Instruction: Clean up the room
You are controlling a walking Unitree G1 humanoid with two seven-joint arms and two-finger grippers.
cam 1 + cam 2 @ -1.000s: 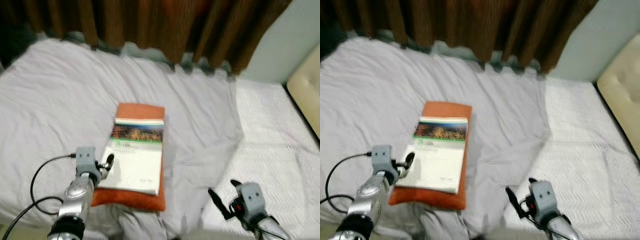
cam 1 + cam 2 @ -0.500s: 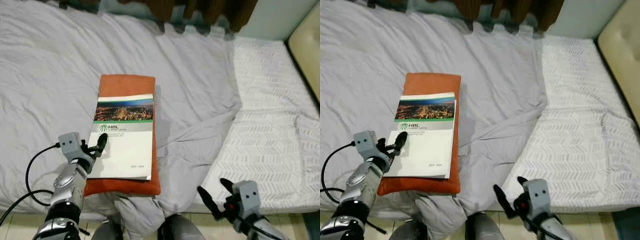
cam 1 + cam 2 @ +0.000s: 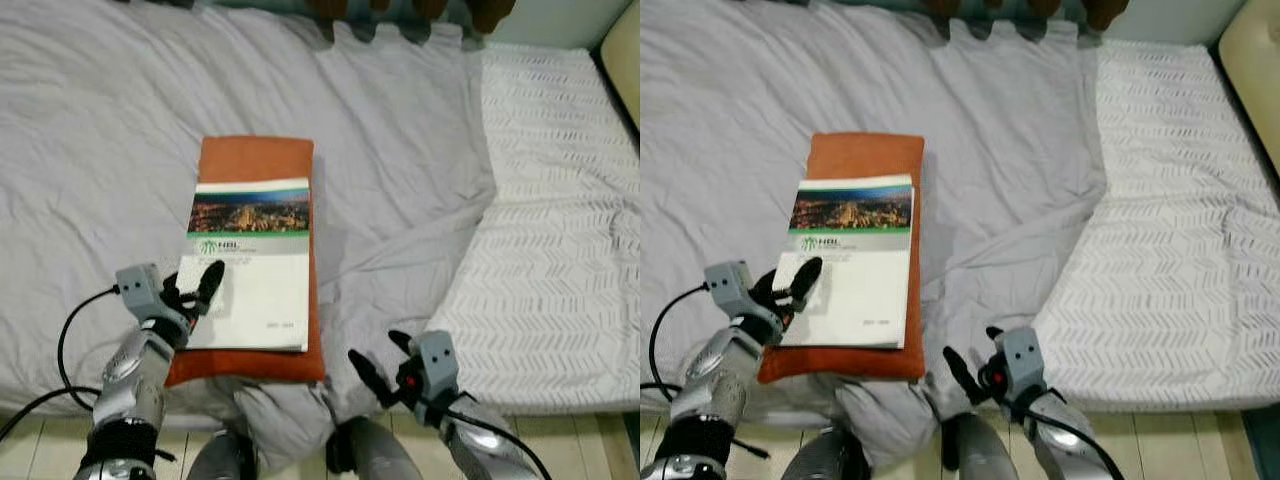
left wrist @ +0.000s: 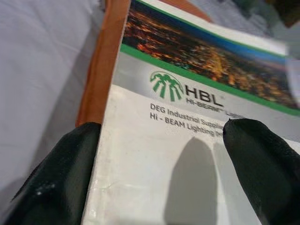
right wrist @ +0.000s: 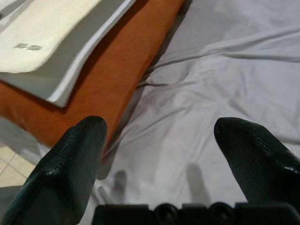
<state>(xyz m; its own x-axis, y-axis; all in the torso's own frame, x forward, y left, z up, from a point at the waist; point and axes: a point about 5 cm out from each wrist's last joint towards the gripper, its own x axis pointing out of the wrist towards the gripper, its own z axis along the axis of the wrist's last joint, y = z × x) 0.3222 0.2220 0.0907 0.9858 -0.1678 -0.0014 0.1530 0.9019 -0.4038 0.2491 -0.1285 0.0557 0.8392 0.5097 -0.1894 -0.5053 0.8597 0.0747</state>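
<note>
**Operator:** State the condition of the left gripper (image 3: 195,288).

**Technician:** Its two black fingers (image 4: 51,183) are spread wide and hold nothing. In the left wrist view one finger sits at the catalogue's left edge, over the seam where the cover meets the orange cushion (image 3: 258,160); the other hovers above the white cover. Contact with the paper cannot be confirmed.

**Operator:** And the right gripper (image 3: 382,358)?

**Technician:** Also spread wide and empty. It hangs low at the near edge of the bed, over the crumpled grey sheet (image 3: 400,190), just beside the cushion's near right corner.

**Operator:** Which relation governs the coming move?

**Technician:** The catalogue (image 3: 252,265) lies directly ahead of the left gripper, along the line of its fingers. Its long axis runs away from the robot, roughly in line with the left forearm. The left gripper is already at the near left corner; the right gripper is well apart from the catalogue, across the cushion's width. Judgement: the left arm is the nearer tool, and a grip would have to close across the left edge.

**Operator:** Describe the catalogue.

**Technician:** A thin softcover, flat, face up on the cushion, which projects beyond its far end. The cover carries a night city photograph, a green band, a green palm-like logo, the letters HBL and a line beginning "DEG Industrial". The lower part is plain white. Judgement: a thin flat item offers little edge to pinch.
</note>
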